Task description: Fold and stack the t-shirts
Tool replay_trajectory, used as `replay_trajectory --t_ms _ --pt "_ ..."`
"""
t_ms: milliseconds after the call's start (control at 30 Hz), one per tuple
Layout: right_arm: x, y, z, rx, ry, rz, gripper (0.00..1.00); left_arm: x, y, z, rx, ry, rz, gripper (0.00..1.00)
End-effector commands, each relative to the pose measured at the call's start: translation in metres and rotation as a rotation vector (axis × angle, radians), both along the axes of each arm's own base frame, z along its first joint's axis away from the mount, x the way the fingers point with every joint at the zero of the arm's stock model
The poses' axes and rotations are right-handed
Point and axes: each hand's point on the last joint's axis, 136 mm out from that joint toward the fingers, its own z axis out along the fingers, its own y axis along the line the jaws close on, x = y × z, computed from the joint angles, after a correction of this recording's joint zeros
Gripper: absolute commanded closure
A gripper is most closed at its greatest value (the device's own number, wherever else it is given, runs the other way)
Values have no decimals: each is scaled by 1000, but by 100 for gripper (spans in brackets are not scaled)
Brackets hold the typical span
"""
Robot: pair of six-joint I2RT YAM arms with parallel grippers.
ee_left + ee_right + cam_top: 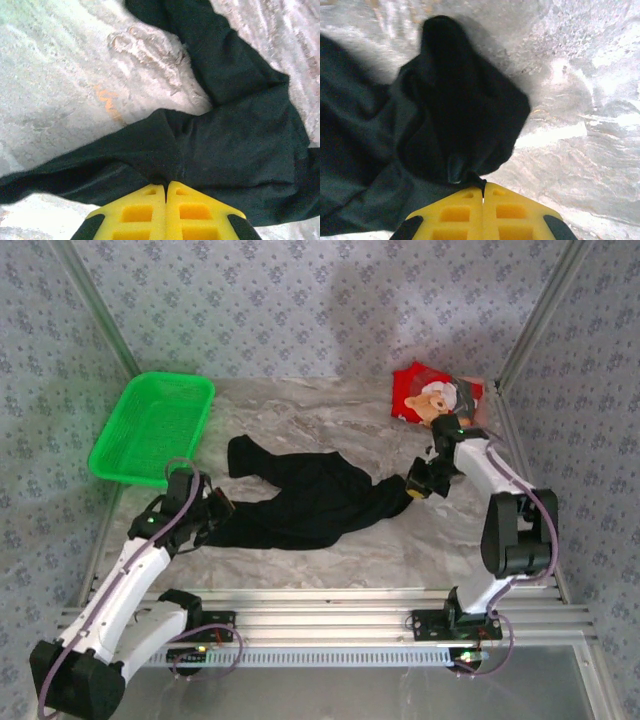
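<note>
– Black shirt (pixel 310 502), mid-frame on the table, bunched. Who has it?
– Only the right gripper. The left gripper (pixel 166 187) is at its lower-left edge, fingers pressed together above the cloth. The right gripper (pixel 483 186) is at the right end, pinched on a lump of cloth.
– And the red packet (pixel 435 395)?
– Upper right, crumpled, just behind the right arm.
– Risk?
– A thin pinch, I'd say. An uneven pull could slip an edge free, or spread the shirt twisted so it folds crooked. The right arm might also snag the red packet.
</note>
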Motion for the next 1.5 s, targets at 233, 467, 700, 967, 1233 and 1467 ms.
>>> replay_trajectory --t_ms 233,467,700,967,1233,1467 --pt "-44 -10 -42 -9 132 17 100 -1 -3 1 -9 5 -22 100" --pt "-49 -14 -44 -8 163 45 100 -6 0 -2 -3 14 -15 100" --pt "-40 -14 -70 -17 168 41 96 -7 -3 -11 -11 33 -24 100" --pt "-38 -9 -65 -18 143 51 65 -8 -3 -12 -10 37 -27 100" --pt "-31 -7 -67 -18 138 47 62 -8 -4 -14 -19 37 -24 100" --pt "-21 -3 -71 -20 137 52 61 -11 -3 -16 -18 41 -24 100"
